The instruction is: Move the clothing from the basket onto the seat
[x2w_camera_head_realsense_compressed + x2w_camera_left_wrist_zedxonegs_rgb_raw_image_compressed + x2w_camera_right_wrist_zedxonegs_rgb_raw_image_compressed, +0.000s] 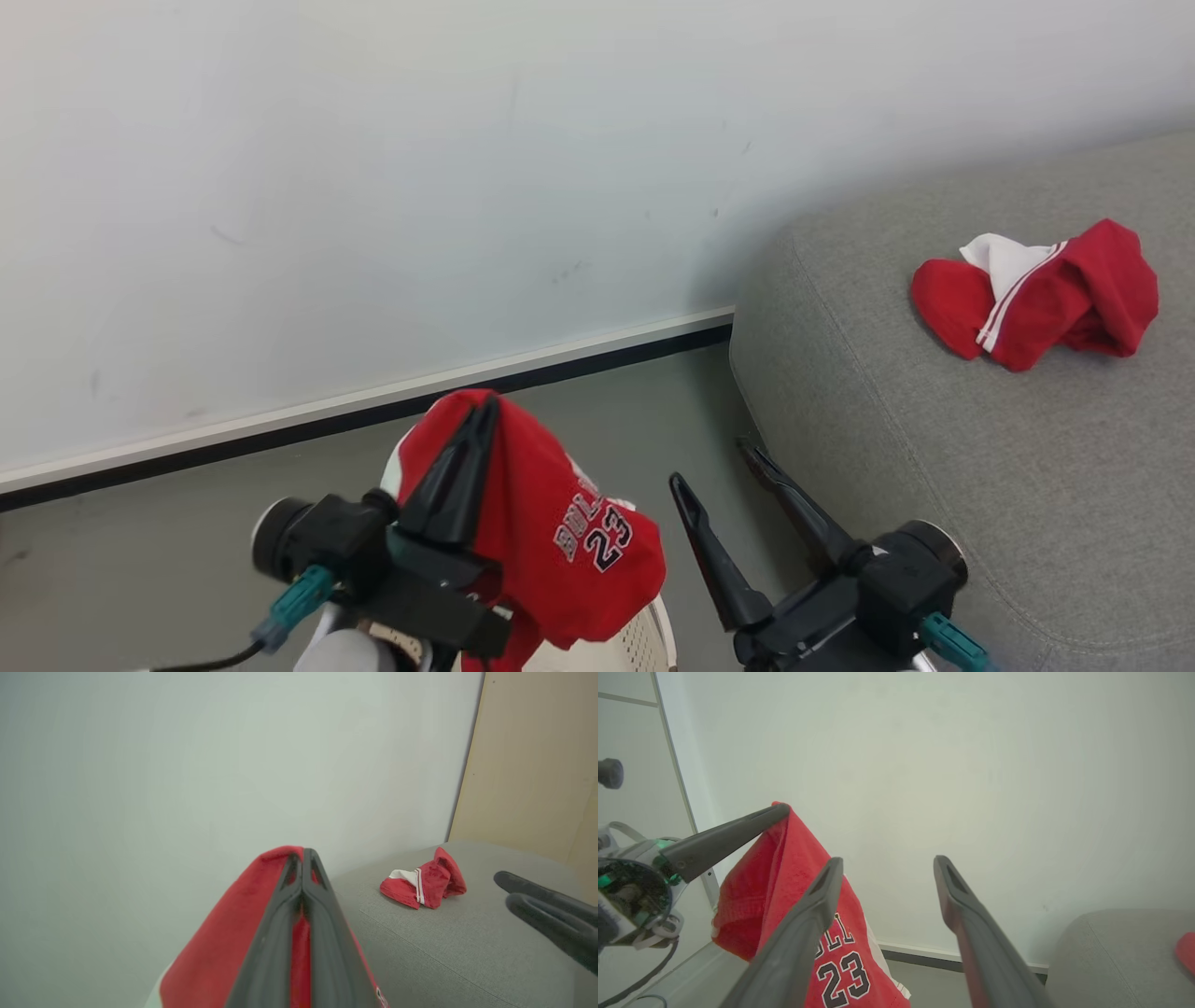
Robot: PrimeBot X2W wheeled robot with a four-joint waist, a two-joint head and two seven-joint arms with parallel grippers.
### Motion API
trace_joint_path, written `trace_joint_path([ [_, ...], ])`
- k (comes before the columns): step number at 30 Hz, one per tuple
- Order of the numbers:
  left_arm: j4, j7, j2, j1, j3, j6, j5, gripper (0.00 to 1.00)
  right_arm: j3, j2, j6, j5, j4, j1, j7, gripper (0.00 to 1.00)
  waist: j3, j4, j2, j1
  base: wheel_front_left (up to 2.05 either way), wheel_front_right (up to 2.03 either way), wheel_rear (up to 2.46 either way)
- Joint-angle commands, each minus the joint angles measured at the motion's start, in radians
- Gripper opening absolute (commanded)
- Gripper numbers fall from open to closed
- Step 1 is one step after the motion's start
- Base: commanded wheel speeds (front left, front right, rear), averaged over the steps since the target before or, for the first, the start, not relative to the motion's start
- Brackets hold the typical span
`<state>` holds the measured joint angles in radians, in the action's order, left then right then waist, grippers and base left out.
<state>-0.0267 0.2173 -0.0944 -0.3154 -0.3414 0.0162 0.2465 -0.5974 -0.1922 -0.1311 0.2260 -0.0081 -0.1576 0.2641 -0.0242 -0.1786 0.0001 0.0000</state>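
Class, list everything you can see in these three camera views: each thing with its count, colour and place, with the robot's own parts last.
jersey: one, red with number 23, hanging from the left gripper
garment: one, red and white, crumpled on the sofa
sofa: one, light grey, right side
basket: one, cream-white, below the jersey
wall: one, white, behind
floor: one, grey, between wall and sofa
panel: one, beige, beyond the sofa
left gripper: one, dark, shut on the jersey
right gripper: one, dark, open and empty, near the sofa
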Motion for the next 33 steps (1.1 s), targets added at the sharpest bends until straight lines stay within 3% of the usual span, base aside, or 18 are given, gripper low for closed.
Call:
trace_joint_path([
  [1, -0.004, -0.004, 0.006, -0.023, -0.011, 0.004, -0.007, 0.0, -0.011, 0.006, 0.001, -0.006, 0.005, -0.019, 0.001, 1.0, 0.005, -0.002, -0.0001, 0.0, 0.0, 0.0, 0.0],
  [13, -0.061, -0.011, 0.036, -0.163, -0.133, 0.024, 0.008, 0.0, -0.021, 0.084, 0.001, -0.002, 0.138, -0.107, 0.001, 1.0, 0.017, -0.007, -0.0001, 0.0, 0.0, 0.0, 0.0],
  [32, -0.02, -0.063, 0.043, -0.213, -0.268, 0.024, 0.047, 0.0, 0.001, 0.127, 0.001, 0.0, 0.258, -0.139, 0.001, 1.0, 0.008, 0.013, -0.0001, 0.0, 0.0, 0.0, 0.0],
  [33, -0.018, -0.066, 0.043, -0.213, -0.271, 0.023, 0.047, 0.0, -0.001, 0.128, 0.001, -0.001, 0.262, -0.14, 0.001, 0.87, 0.007, 0.015, -0.0001, 0.0, 0.0, 0.0, 0.0],
])
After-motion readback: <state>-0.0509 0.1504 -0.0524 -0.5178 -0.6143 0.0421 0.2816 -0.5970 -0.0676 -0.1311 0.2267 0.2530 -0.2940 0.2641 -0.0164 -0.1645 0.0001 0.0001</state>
